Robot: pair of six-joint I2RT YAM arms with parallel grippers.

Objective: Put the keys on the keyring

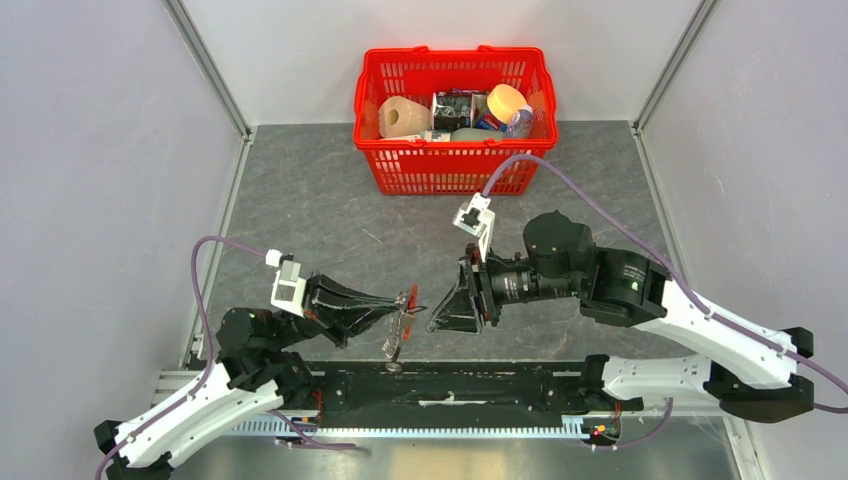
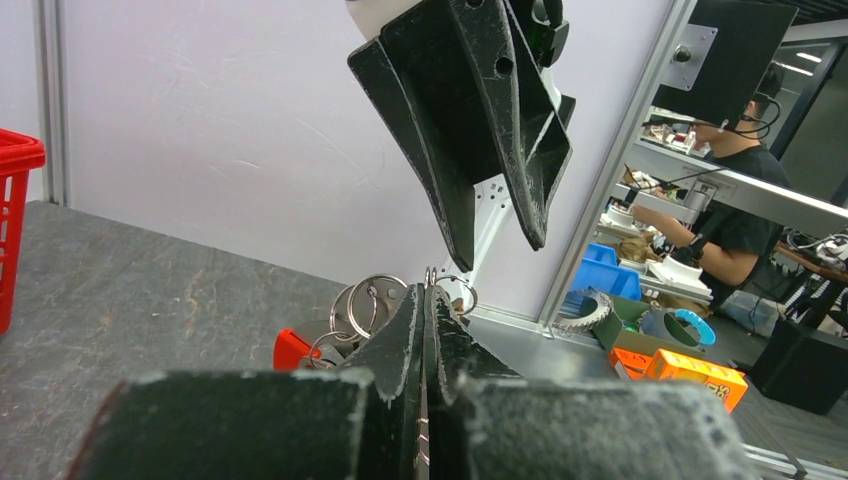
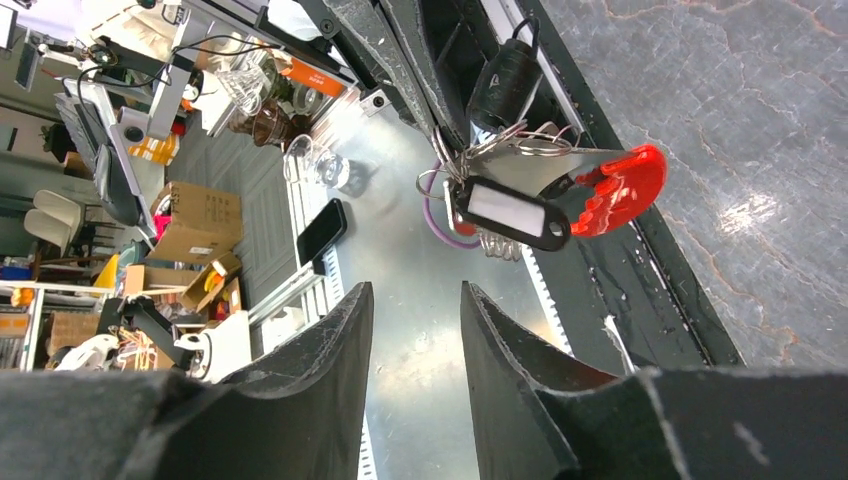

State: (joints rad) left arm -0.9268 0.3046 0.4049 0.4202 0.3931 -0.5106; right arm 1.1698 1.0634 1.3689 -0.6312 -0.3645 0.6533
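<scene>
Your left gripper (image 2: 424,305) pinched shut on keyring (image 3: 560,195); your right gripper (image 3: 415,295) moderately parted, holding nothing, tips near keyring, not touching.

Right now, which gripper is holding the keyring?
The left gripper: its jaws are shut on the keyring, while the right gripper has its jaws open and empty.

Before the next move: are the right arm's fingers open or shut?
Open. A clear gap separates the right fingers, with nothing between them.
</scene>
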